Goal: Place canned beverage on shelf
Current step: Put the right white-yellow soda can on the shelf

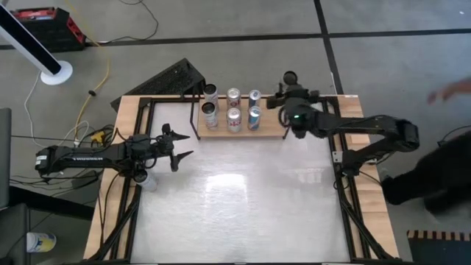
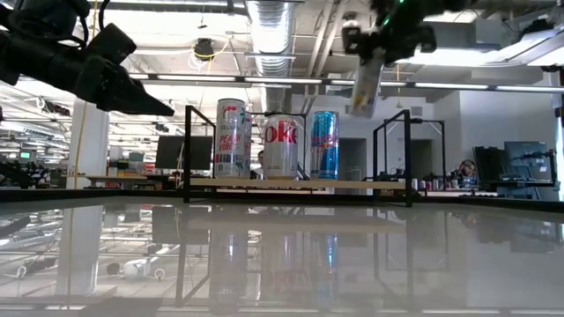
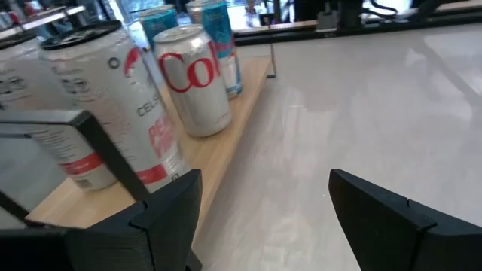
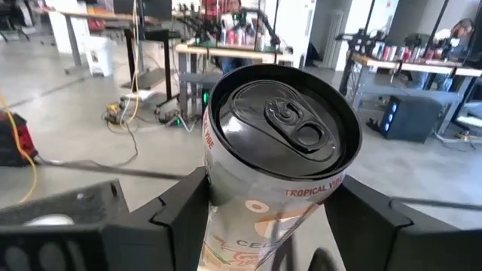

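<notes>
Stretching bare and white, the counter [image 1: 243,206] lay open on the near side of the shelf [image 1: 274,132], with nothing standing between its front edge and the shelf's long front edge. Closest to that open room, the left gripper [image 1: 179,145] hung off the shelf's left end, just short of its corner, its fingers [image 3: 392,218] spread apart with nothing between them; in the left wrist view only bare counter showed in the gap.

Next came the shelf itself, a light-wood board in a thin black wire frame, set near the counter's far edge. Six cans stood on it in two rows of three, filling the left and middle of the board. From low down the front row read, left to right, as a white Celsius can [image 2: 231,138], a silver Coke can [image 2: 282,145] and a blue can [image 2: 324,143]. The right part of the board, up to the frame's right posts, stood free.

Beyond and above that free end, the right gripper [image 1: 288,90] hung over the shelf's far right corner, clamped on the canned beverage [image 4: 275,162]. In the right wrist view its fingers pressed both sides of the can, whose dark top faced the camera. In the low view the can [image 2: 364,84] hung tilted, well above the board and clear of the cans already standing.
</notes>
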`<state>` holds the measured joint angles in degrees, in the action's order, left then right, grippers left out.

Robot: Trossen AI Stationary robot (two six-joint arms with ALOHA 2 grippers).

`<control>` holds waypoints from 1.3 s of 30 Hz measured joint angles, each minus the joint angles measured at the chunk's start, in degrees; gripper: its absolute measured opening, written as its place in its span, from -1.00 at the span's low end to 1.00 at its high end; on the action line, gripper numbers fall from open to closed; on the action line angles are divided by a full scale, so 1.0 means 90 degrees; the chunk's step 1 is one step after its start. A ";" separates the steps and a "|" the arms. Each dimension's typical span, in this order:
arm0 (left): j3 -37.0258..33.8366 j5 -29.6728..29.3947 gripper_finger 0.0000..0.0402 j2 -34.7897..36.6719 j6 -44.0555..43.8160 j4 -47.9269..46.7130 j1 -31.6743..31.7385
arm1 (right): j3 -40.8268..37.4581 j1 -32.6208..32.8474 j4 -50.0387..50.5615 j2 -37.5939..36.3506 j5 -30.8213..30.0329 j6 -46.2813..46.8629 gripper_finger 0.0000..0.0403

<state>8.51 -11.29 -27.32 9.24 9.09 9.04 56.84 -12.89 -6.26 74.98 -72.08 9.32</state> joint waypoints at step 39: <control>0.0010 0.0049 0.37 -0.0001 0.0145 -0.0072 0.0000 | 0.0029 -0.1093 0.1594 0.1657 0.1746 0.2901 0.24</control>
<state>8.60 -10.85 -27.33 10.55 8.45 9.04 57.10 -22.73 8.09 89.90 -56.37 35.43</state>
